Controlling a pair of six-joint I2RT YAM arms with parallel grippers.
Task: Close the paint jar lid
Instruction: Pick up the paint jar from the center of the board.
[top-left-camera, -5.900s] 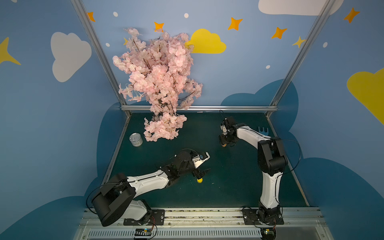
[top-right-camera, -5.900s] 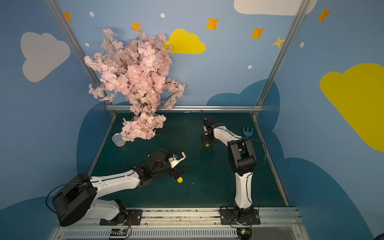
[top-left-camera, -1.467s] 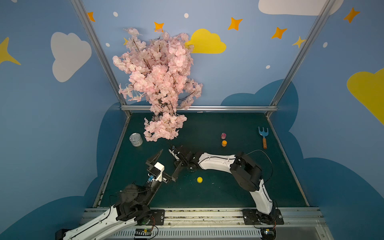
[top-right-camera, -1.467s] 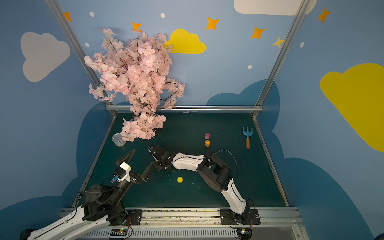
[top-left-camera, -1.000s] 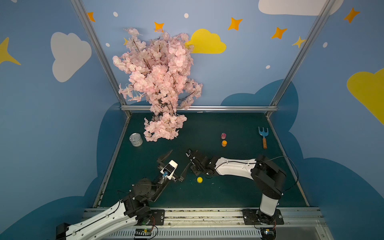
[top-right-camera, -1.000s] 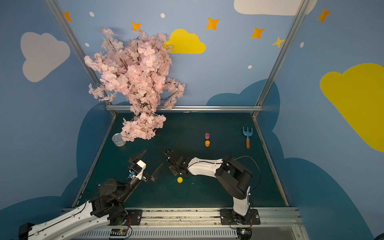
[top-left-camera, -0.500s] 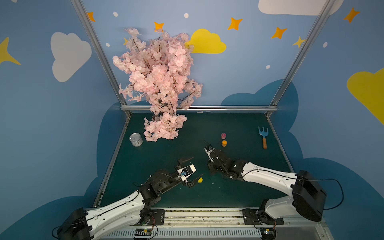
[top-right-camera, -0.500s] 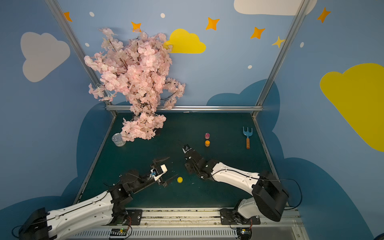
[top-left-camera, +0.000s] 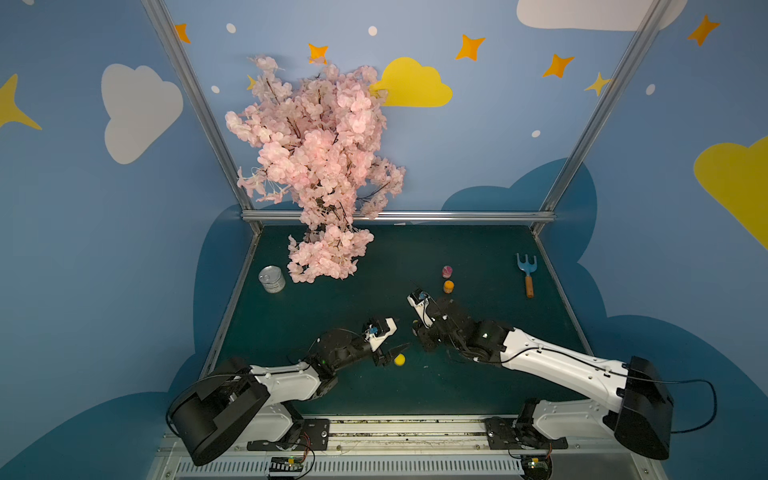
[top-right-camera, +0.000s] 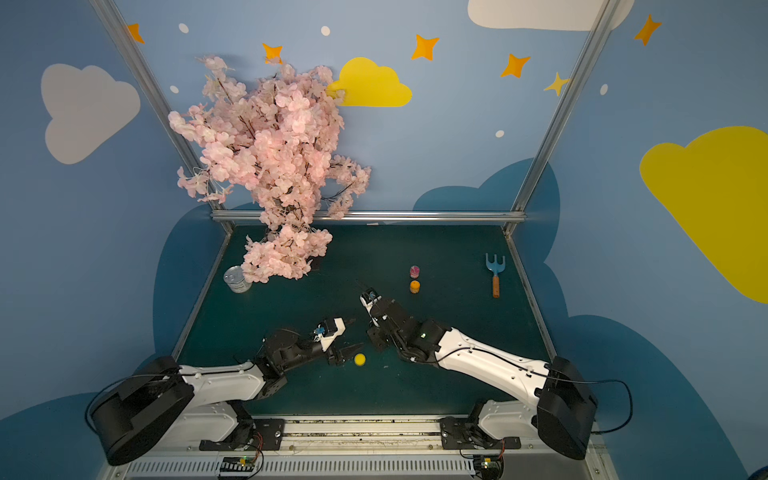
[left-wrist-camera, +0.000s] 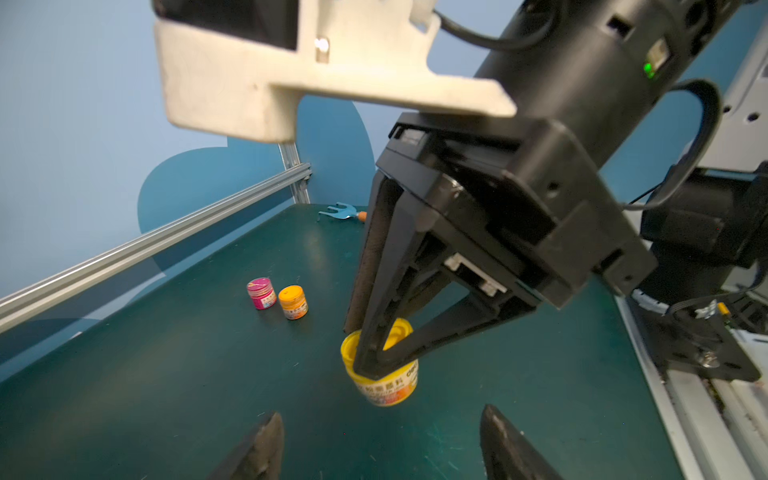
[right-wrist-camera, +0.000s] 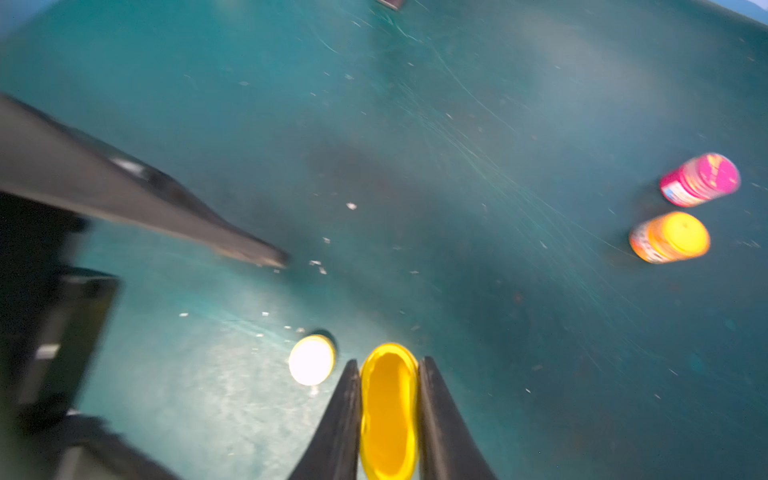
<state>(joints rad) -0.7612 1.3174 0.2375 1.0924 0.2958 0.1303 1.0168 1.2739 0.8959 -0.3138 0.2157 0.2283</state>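
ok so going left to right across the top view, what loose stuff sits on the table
tin can → yellow lid → orange jar → toy rake; pink jar lines up with the orange one, so skipped

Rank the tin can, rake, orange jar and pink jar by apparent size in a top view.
1. Tin can
2. Rake, longer but slimmer
3. Orange jar and pink jar look alike; unranked

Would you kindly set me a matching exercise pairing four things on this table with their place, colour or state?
1. yellow lid
2. yellow jar
3. rake
4. tin can

A. beside the pink blossoms
B. clamped in the right pincer
C. blue head, orange handle
D. lying by the left pincer

Pairs: 1-D, 2-B, 3-C, 4-A
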